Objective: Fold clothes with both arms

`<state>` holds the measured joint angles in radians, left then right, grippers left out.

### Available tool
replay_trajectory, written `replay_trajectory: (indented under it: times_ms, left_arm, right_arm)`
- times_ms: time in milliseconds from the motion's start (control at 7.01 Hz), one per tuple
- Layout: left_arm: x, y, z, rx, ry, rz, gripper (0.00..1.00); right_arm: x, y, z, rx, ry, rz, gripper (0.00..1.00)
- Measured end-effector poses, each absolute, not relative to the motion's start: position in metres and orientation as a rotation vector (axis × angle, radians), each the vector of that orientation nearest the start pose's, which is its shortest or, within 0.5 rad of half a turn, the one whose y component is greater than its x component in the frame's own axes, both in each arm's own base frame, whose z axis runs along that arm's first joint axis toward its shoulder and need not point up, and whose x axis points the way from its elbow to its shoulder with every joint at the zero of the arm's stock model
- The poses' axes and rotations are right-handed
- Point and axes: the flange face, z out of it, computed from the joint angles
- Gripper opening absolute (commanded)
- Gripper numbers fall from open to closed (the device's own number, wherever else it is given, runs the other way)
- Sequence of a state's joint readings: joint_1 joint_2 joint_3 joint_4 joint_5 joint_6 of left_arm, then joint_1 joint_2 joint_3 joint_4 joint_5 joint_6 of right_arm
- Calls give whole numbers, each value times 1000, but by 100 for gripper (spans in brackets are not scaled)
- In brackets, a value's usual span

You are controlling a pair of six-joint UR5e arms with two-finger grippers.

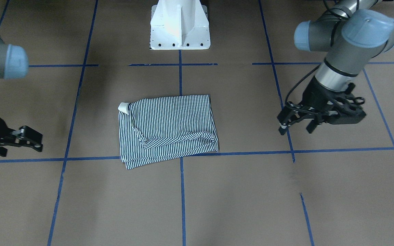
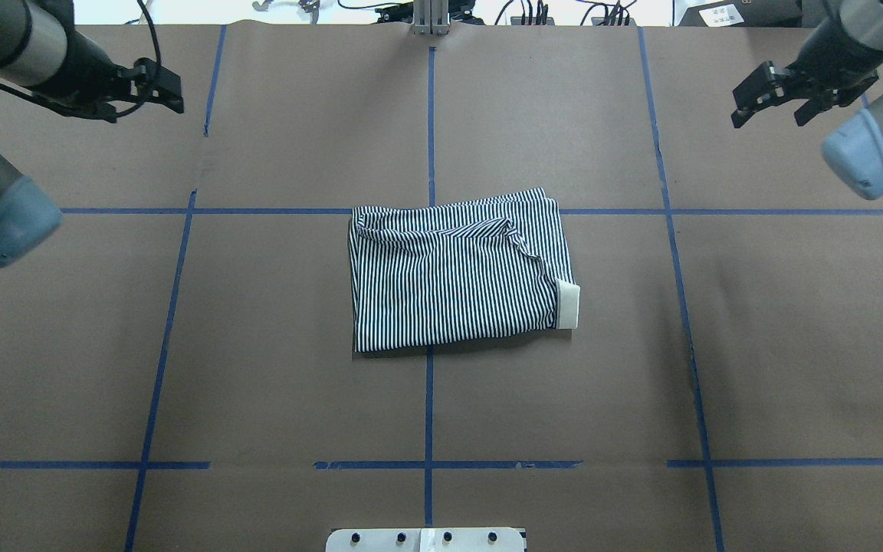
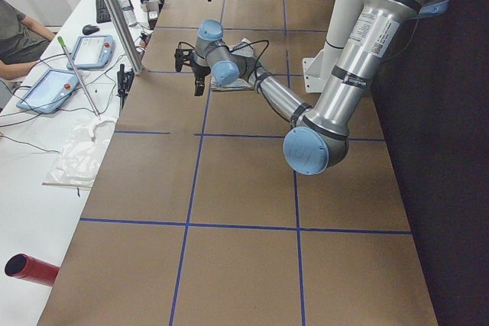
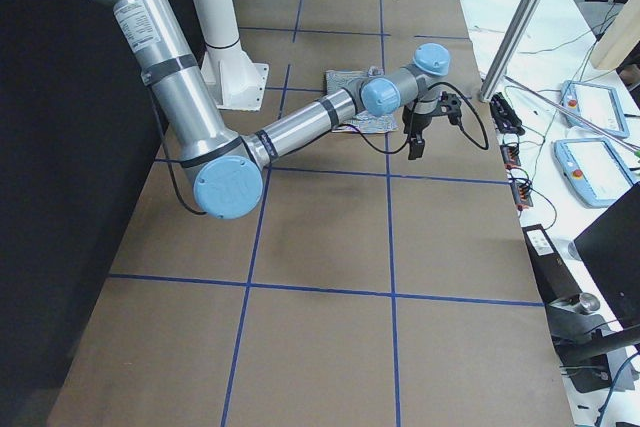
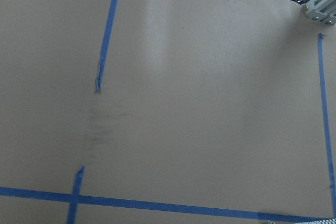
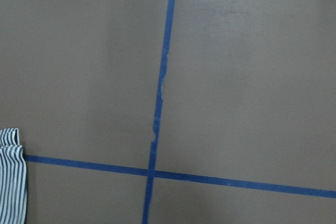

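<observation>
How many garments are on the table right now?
1. The striped polo shirt lies folded at the centre of the table, its cream collar poking out toward the robot's right. Something smaller hidden underneath cannot be ruled out.

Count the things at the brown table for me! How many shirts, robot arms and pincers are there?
Striped shirt: 1
Robot arms: 2, the left arm and the right arm
Pincers: 2, the left pincer and the right pincer, both open and empty
Total: 5
</observation>
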<state>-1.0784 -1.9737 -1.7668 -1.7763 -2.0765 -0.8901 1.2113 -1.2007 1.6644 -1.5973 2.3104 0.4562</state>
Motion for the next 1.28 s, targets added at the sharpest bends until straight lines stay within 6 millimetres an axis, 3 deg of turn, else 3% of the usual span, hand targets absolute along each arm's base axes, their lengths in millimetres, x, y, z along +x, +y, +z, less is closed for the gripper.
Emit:
replay_trajectory:
  times_ms: [285, 428, 570, 713, 855, 1283]
  left_arm:
    - [100, -593, 406, 348, 730, 30, 100]
    - [42, -581, 451, 376, 667, 140, 100]
    - [-3, -562, 489, 391, 617, 234, 100]
    - [-28, -536, 527, 378, 591, 287, 100]
    - [-39, -514, 558, 363, 584, 298, 100]
    - [-46, -481, 609, 329, 583, 280, 100]
  right_arm:
    - [-79, -580, 487, 110, -795, -142, 100]
    - [-43, -556, 532, 101, -788, -177, 100]
    - [-11, -524, 577, 81, -789, -201, 100]
    - [13, -492, 613, 56, -807, -194, 100]
    - [32, -468, 634, 42, -840, -163, 100]
    - [50, -450, 651, 28, -858, -115, 100]
